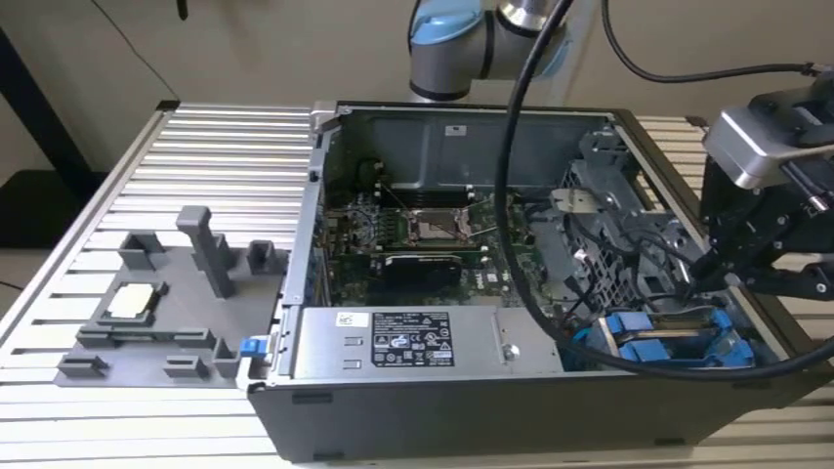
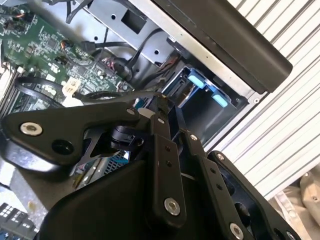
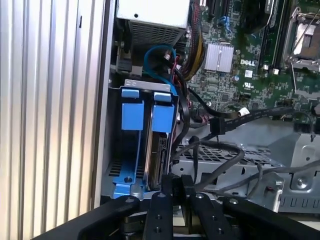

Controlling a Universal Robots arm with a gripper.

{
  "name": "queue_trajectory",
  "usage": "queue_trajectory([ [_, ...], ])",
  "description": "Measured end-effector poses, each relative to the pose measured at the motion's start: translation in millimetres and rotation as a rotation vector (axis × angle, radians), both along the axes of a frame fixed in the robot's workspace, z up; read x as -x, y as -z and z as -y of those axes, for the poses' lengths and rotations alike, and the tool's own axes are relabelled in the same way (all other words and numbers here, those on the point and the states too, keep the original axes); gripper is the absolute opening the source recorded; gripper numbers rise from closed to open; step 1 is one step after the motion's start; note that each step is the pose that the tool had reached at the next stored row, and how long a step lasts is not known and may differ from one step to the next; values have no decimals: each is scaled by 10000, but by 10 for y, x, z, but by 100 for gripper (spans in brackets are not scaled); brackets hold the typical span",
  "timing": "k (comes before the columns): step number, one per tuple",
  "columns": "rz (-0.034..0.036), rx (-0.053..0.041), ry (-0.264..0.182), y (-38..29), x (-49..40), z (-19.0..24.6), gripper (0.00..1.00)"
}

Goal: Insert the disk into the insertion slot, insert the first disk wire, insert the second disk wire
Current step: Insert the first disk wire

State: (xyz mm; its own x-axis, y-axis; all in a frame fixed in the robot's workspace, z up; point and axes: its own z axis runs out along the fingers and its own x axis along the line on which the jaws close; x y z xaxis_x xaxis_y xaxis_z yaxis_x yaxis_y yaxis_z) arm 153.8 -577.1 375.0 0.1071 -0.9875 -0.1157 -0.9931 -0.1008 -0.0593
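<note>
Hand (image 3: 174, 181), pinched narrow, hangs by the disk (image 3: 159, 145), on edge inside the insertion slot (image 3: 142, 84).

Colour notes:
- Gripper (image 3: 172, 186) was matte black, with silver screw heads.
- Disk (image 3: 156, 150) had a dark grey edge and a bright blue frame. The neighbouring frame (image 3: 132, 114) was the same blue.
- Motherboard (image 1: 431, 244) was green. Its heatsink (image 3: 218, 56) was silver and ribbed.
- Power supply (image 1: 410, 344) was silver-grey, with a white label and black print.
- Thick cable (image 1: 521, 147) was black. Thin cable loop (image 3: 159, 50) was light blue.
- Case (image 1: 521, 415) ran dark grey to black.
- Table (image 1: 195, 147) was silver aluminium, striped with parallel grooves.
- Fixture (image 1: 144, 340) was plain mid-grey.
- Arm (image 1: 456, 34) was silver with pale blue caps.
</note>
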Motion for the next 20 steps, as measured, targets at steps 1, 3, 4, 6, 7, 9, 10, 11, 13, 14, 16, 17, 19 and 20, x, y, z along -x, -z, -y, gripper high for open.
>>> queue_trajectory([
  [1,-116,0,-1,3,-23,0,19],
  [3,-339,0,-1,8,-67,0,19],
  [4,-447,0,-1,11,-88,0,19],
  [6,-633,1,-1,18,-127,0,19],
  [7,-712,0,-1,24,-143,1,19],
  [9,-845,1,-1,35,-170,5,19],
  [10,-912,0,-1,41,-184,7,19],
  [11,-983,0,0,46,-198,8,19],
  [13,-1129,1,-1,56,-225,12,19],
  [14,-1191,1,-1,61,-235,14,19],
  [16,-1272,-2,0,73,-253,15,19],
  [17,-1300,-3,1,77,-263,17,19],
  [19,-1338,-20,16,90,-272,19,19],
  [20,-1349,-23,46,94,-271,19,19],
])
